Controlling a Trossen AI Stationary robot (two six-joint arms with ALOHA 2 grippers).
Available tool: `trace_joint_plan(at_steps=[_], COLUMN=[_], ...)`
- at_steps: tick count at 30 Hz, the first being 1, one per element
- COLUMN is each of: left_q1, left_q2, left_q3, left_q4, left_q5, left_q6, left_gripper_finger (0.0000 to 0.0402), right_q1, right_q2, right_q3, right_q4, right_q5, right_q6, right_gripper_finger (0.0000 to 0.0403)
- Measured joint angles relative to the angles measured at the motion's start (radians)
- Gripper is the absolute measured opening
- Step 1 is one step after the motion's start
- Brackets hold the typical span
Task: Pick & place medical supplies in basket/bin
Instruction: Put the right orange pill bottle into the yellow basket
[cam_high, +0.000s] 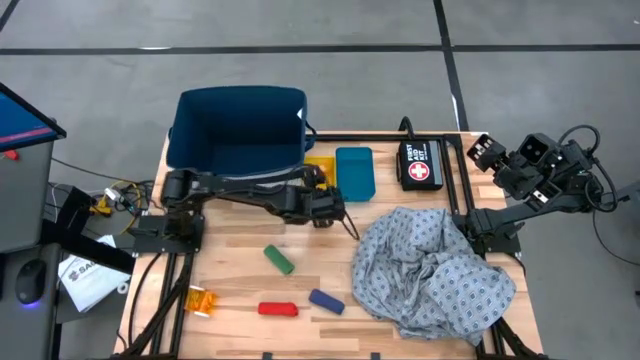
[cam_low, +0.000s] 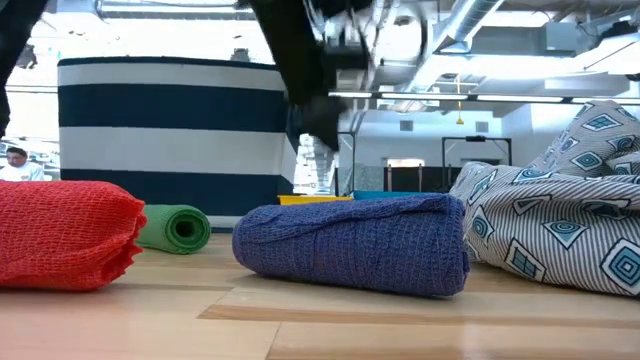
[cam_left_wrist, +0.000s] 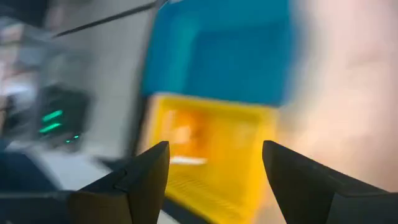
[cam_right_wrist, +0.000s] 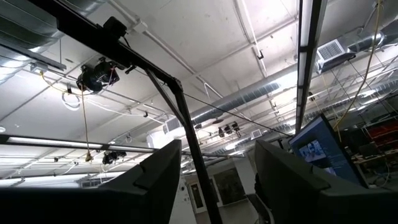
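The left gripper (cam_high: 325, 207) is moving fast, well above the yellow tray (cam_left_wrist: 211, 155), which sits directly ahead of and below its fingers, with the teal tray (cam_high: 354, 170) just beyond that. Its jaws stand apart with nothing between them. An orange shape lies inside the yellow tray, probably a pill bottle, though the left wrist view is too smeared to be sure.

If that reading holds, the drop is made, and the step in hand is the swing away toward the next pick, the fingers (cam_left_wrist: 143, 177) already well clear of the tray, with the navy basket (cam_high: 240, 128) close behind the arm.

The next picks lie on the near side of the tool: the green roll (cam_high: 278, 259) closest, then the red roll (cam_high: 278, 309) and blue roll (cam_high: 326, 301), and a second orange bottle (cam_high: 203, 299) farthest off. The gown cloth (cam_high: 432, 270) is heaped beside the gripper.

The right gripper (cam_right_wrist: 214, 180) waits off the table's edge, pointed at the ceiling, jaws apart and empty.
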Motion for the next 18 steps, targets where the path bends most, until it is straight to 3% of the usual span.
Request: trace_joint_plan(at_steps=[5, 8, 14, 18], left_q1=[-0.074, -0.120, -0.278, -0.398], left_q2=[-0.185, -0.280, -0.409, -0.428], left_q3=[0.000, 0.001, 0.001, 0.001], left_q4=[-0.058, -0.167, -0.446, -0.571], left_q5=[0.438, 0.661, 0.805, 0.912], left_q6=[-0.002, -0.092, -0.378, -0.739], left_gripper_finger=[0.0242, 0.0238, 0.0240, 0.0255], right_q1=[0.000, 0.000, 0.000, 0.000], right_q2=[0.000, 0.000, 0.000, 0.000], right_q3=[0.000, 0.000, 0.000, 0.000], right_q4=[0.001, 0.001, 0.012, 0.034], right_q5=[0.000, 0.000, 0.000, 0.000], right_q6=[0.000, 0.000, -0.002, -0.011], right_gripper_finger=[0.0201, 0.0201, 0.0201, 0.0201])
